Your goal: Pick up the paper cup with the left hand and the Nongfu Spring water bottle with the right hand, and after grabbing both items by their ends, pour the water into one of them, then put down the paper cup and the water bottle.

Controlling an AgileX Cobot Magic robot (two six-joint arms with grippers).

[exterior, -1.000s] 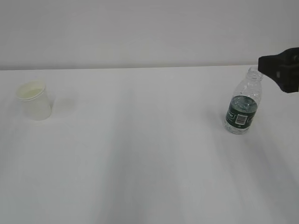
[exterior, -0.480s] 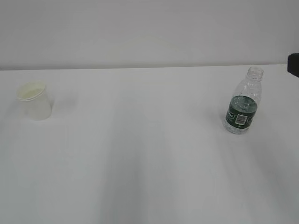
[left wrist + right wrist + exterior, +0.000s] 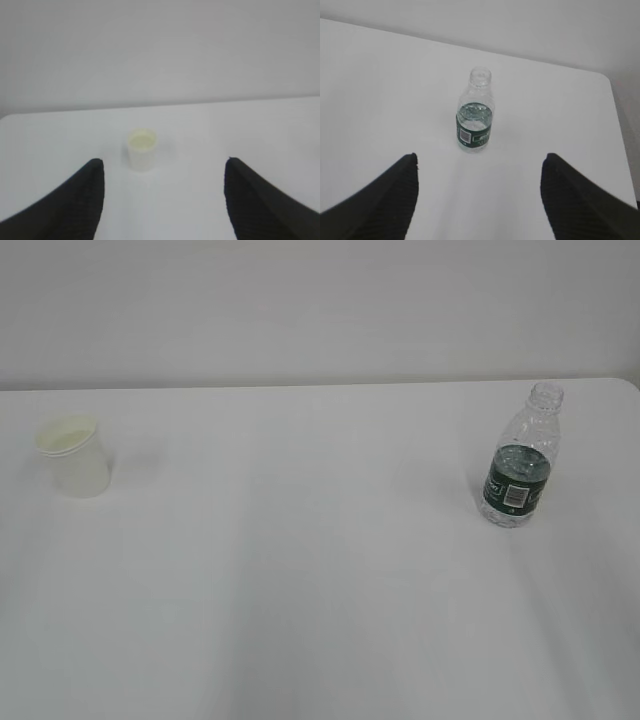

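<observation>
The white paper cup [image 3: 76, 457] stands upright at the left of the white table; in the left wrist view the paper cup [image 3: 142, 149] sits well ahead of my left gripper [image 3: 163, 162], whose jaws are wide open and empty. The capless Nongfu Spring water bottle [image 3: 520, 462], clear with a dark green label, stands upright at the right, with water up to about the label's top. In the right wrist view the bottle [image 3: 475, 112] stands ahead of my open, empty right gripper [image 3: 479, 157]. Neither arm shows in the exterior view.
The white table [image 3: 300, 570] ends at a rounded far right corner [image 3: 602, 80], with a plain grey wall [image 3: 320, 300] behind it. Nothing stands between cup and bottle.
The right arm, seen beside the bottle's neck a second ago, has drawn back to the right and left the exterior view. Cup and bottle have not moved.
</observation>
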